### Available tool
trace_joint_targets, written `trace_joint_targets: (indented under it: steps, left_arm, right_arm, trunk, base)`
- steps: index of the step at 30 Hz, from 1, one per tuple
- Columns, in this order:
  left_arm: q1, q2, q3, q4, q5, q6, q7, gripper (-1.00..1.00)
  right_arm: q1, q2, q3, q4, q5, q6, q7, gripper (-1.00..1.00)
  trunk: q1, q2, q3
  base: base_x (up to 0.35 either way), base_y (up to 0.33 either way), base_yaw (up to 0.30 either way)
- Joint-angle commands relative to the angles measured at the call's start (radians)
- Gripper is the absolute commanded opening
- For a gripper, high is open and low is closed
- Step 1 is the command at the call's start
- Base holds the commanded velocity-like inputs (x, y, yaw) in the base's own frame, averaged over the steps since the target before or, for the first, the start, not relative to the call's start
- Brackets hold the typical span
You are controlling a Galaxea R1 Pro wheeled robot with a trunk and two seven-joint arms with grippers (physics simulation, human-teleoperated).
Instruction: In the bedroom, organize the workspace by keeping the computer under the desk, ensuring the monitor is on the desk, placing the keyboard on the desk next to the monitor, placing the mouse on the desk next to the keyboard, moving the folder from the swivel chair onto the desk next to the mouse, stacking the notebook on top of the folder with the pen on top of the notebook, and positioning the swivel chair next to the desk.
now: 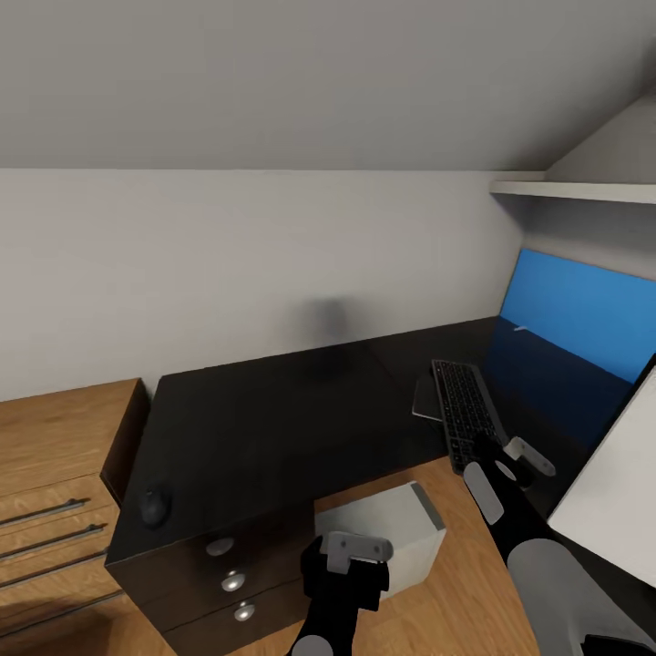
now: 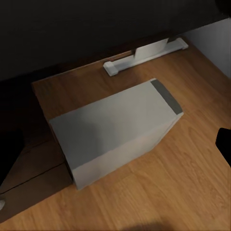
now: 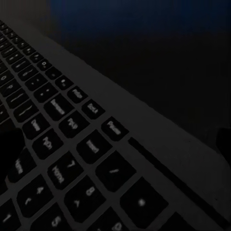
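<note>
Right gripper (image 1: 499, 453) hung right at the near end of the keyboard (image 1: 465, 408), which lay on the desk (image 1: 264, 410), long axis running away from it. Right arm clearly nearer. Couldn't tell whether its jaws were parted or closed.

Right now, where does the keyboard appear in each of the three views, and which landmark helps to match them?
Head view: the keyboard lies on the desk, right of centre, beside the right gripper.
Left wrist view: not in it; this view has the computer on the floor.
Right wrist view: its keys are seen close up.
Shared landmark: the black desk top.
</note>
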Motion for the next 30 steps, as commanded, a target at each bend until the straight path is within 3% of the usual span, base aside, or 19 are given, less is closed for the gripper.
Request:
trace_joint_targets:
  steps: [1, 11, 19, 30]
  left_arm:
    - [-0.001, 0.0, -0.002, -0.001, 0.009, 0.003, 0.009, 1.0]
    - [-0.001, -0.002, -0.004, 0.0, 0.009, 0.003, 0.008, 1.0]
    - [-0.001, -0.003, -0.006, 0.005, 0.012, 0.004, 0.009, 1.0]
    - [-0.001, -0.003, -0.006, 0.006, 0.012, 0.003, 0.009, 1.0]
  right_arm:
    - [-0.001, 0.0, 0.002, 0.0, -0.011, -0.009, -0.001, 1.0]
    - [-0.001, 0.0, 0.002, 0.001, -0.011, -0.009, -0.002, 1.0]
    - [-0.001, 0.0, 0.002, 0.002, -0.009, -0.009, -0.003, 1.0]
    - [-0.001, 0.0, 0.002, 0.005, -0.01, -0.009, -0.003, 1.0]
  trunk:
    - [0.0, -0.001, -0.001]
    - [0.0, -0.001, -0.001]
    - [0.031, -0.057, -0.026]
    - [0.042, -0.078, -0.035]
  base:
    - [0.0, 0.0, -0.023]
    - [0.0, 0.0, -0.006]
    - [0.0, 0.0, 0.0]
    - [0.0, 0.0, 0.0]
